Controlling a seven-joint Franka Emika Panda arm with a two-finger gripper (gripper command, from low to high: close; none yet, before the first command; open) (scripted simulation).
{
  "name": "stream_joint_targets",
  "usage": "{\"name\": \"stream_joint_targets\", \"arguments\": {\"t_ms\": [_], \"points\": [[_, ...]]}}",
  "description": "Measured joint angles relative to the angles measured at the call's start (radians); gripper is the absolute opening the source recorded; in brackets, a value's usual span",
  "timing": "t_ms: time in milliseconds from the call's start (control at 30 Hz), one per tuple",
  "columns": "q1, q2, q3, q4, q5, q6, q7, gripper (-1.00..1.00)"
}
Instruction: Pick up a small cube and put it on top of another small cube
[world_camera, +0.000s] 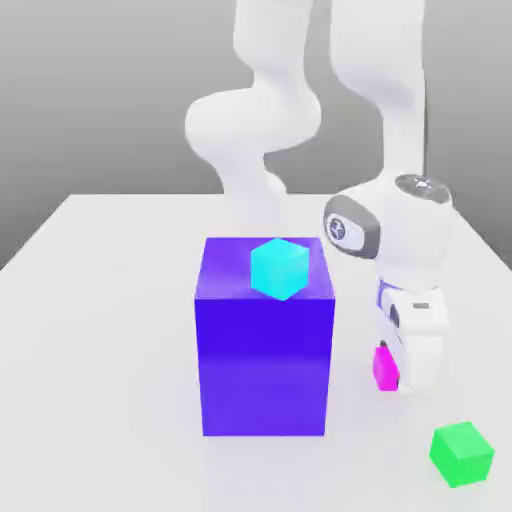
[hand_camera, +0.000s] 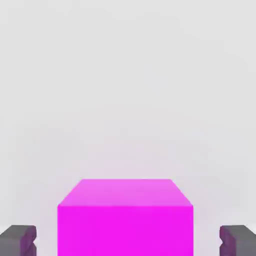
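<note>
Status: early, pre-grasp. The small plain magenta cube (world_camera: 385, 367) sits on the white table (world_camera: 100, 350), just beside the big blue-violet block (world_camera: 265, 340) on the exterior view's right, with a gap between them. The end effector (world_camera: 400, 385) is down at cube height over it.

In the hand view the magenta cube (hand_camera: 125, 220) is centred between the two dark grey fingertips (hand_camera: 19, 240), one on each side. There is visible clearance between each pad and the cube face, so the end effector is spread and not gripping anything. The cube appears to rest flat on the table, not lifted.

The target, the small plain bright green cube (world_camera: 462, 453), sits alone on the table nearer the camera, toward the exterior view's right, apart from the magenta one. Nothing is on top of it.

A small cyan cube (world_camera: 279, 268) sits on top of the blue-violet block; not part of the job.

Done: approach and alignment, by the look of it. Left: close on the magenta cube, lift, carry over to the green cube, set down squarely on its top face, release. Call it roughly a quarter through.
</note>
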Motion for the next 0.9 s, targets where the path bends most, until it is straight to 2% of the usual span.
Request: {"name": "stream_joint_targets", "arguments": {"t_ms": [167,433,900], "points": [[0.002,-0.004,-0.003,-0.001,-0.005,-0.005,0.004,-1.0],[-0.017,-0.259,0.033,-0.04,0.059,-0.22,-0.039,-1.0],[-0.082,-0.097,-0.025,0.43,0.07,-0.528,0.119,-1.0]]}}
